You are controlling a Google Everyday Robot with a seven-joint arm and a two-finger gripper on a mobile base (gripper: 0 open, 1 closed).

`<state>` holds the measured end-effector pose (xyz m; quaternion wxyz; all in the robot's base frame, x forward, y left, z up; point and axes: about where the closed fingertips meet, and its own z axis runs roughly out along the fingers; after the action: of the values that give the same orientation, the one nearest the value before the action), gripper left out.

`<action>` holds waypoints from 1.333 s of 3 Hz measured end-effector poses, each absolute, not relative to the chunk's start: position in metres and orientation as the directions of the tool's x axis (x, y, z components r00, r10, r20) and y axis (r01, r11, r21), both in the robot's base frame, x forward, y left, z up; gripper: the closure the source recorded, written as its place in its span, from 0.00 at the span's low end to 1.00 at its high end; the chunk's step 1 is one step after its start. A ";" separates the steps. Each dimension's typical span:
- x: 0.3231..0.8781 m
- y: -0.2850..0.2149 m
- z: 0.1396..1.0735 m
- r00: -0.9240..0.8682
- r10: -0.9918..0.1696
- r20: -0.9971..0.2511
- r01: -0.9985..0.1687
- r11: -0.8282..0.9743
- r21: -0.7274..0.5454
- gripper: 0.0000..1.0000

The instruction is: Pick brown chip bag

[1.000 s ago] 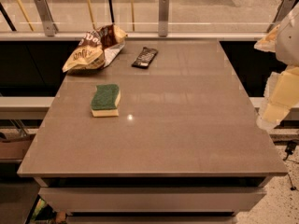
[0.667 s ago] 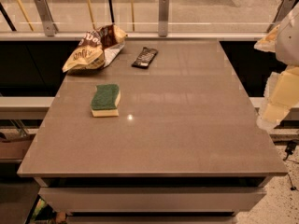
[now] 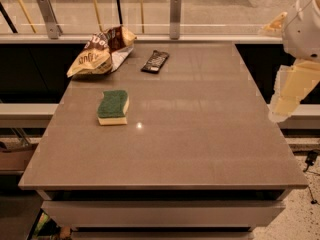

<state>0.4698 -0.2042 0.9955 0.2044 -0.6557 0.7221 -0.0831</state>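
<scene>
The brown chip bag (image 3: 100,54) is lying ungrasped, far left. The gripper (image 3: 292,91) is hovering at the right edge; its opening cannot be told.

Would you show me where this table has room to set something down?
Bare: the near half below the sponge, and the right side past the candy wrapper. Crowded: far-left corner around the brown chip bag. The gripper hangs off the right edge.

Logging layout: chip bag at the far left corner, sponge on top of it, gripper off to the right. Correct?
No: the camera view shows the sponge on the table, apart from the brown chip bag, nearer the camera. The bag's corner and the gripper beyond the right edge are right.
</scene>
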 end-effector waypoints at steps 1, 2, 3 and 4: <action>0.495 -0.192 1.003 0.062 -0.985 -0.160 -0.882 0.021 -0.471 0.00; 0.522 -0.167 1.008 0.168 -0.974 -0.152 -0.842 -0.062 -0.536 0.00; 0.548 -0.133 1.009 0.268 -0.951 -0.155 -0.801 -0.131 -0.585 0.00; 0.567 -0.096 1.007 0.352 -0.919 -0.176 -0.770 -0.178 -0.613 0.00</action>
<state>0.5672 -0.0964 1.0072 0.3180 -0.7582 0.5569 -0.1178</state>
